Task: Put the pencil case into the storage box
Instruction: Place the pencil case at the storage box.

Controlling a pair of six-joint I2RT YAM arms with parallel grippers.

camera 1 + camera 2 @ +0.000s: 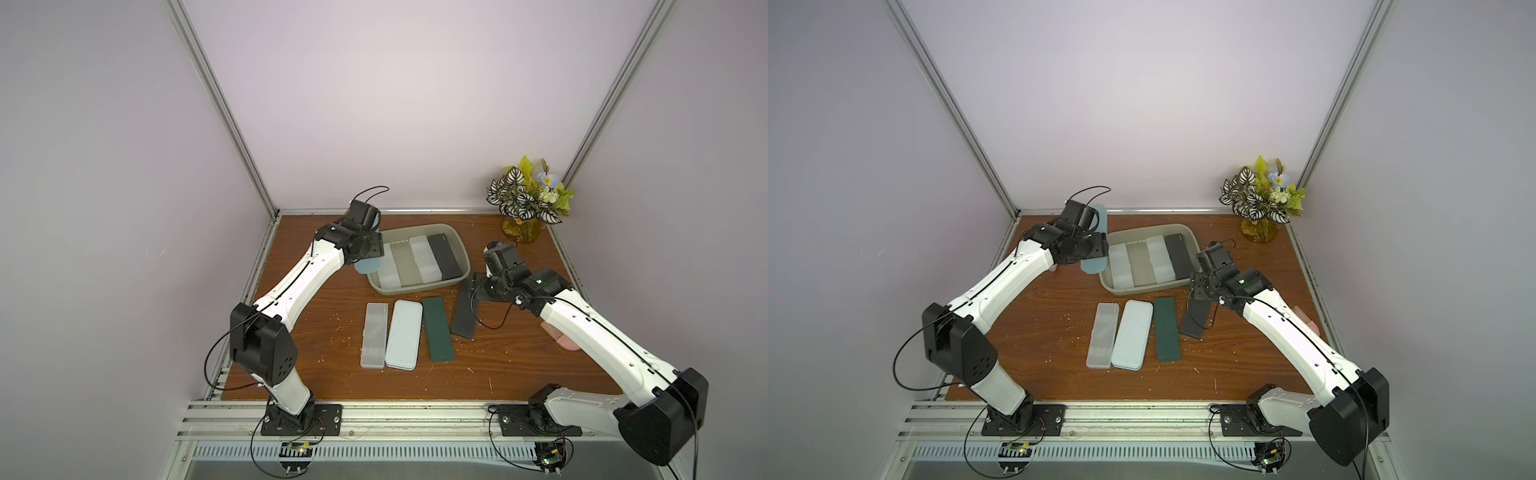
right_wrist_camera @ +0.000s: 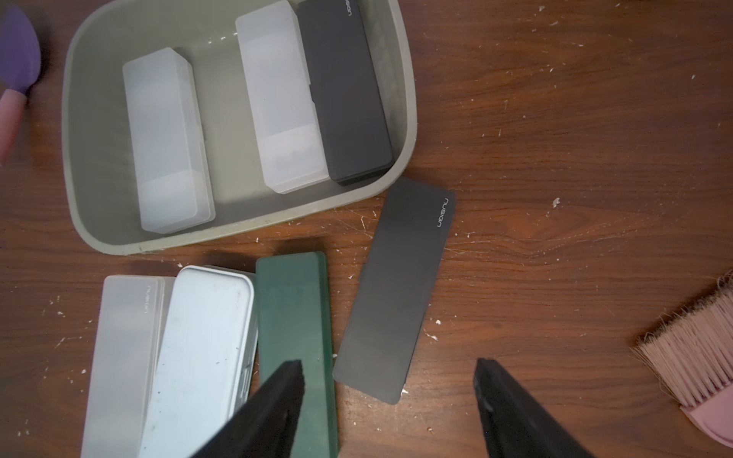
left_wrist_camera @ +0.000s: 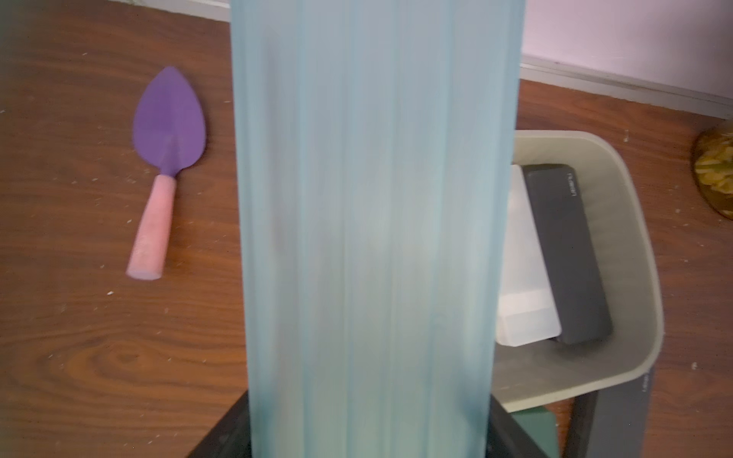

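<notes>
The left tool (image 1: 1091, 254) grips the blue pencil case (image 3: 369, 218) across its width, raised just outside the left end of the storage box (image 1: 1142, 289). The case's long axis runs parallel to the cases inside (one gap free). The right tool (image 2: 390, 370) hangs open and empty.

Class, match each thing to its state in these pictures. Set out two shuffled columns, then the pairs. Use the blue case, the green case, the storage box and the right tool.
Things
1. blue case
2. dark green case
3. storage box
4. right tool

States
A. holds three cases
B. open, empty
C. gripped by the left tool
D. flat on the table

Pairs: 1-C, 2-D, 3-A, 4-B
</notes>
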